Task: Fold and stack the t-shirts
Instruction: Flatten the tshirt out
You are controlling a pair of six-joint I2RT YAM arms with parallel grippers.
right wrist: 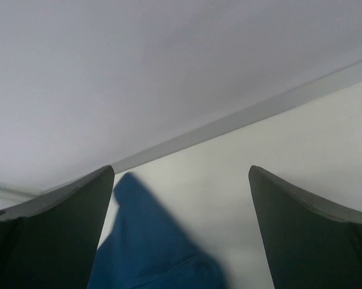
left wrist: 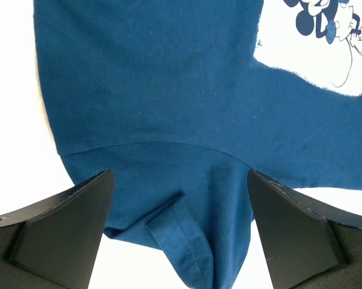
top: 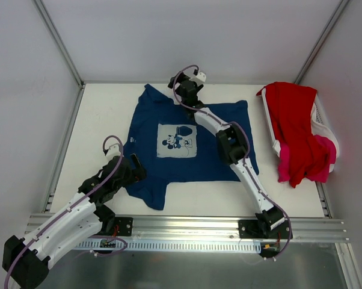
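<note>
Left gripper (left wrist: 180, 176) and right gripper (right wrist: 181, 174) are both gaping wide and empty, so the left might pinch only the loose sleeve of the navy blue cotton t-shirt (left wrist: 169, 90) and bunch it up.

You've got the white table (top: 103, 114) in front of you, and the navy blue tee (top: 190, 170) is spread out flat across the middle of it, print side up, with the pale square print (top: 177, 140) showing. One flap of navy cloth (top: 152, 195) pokes out toward the near-left edge. Over at your far right, the white basket (top: 326, 127) sits on the tabletop by the side wall, well apart from the navy tee. Bare tabletop shows around the navy tee.
</note>
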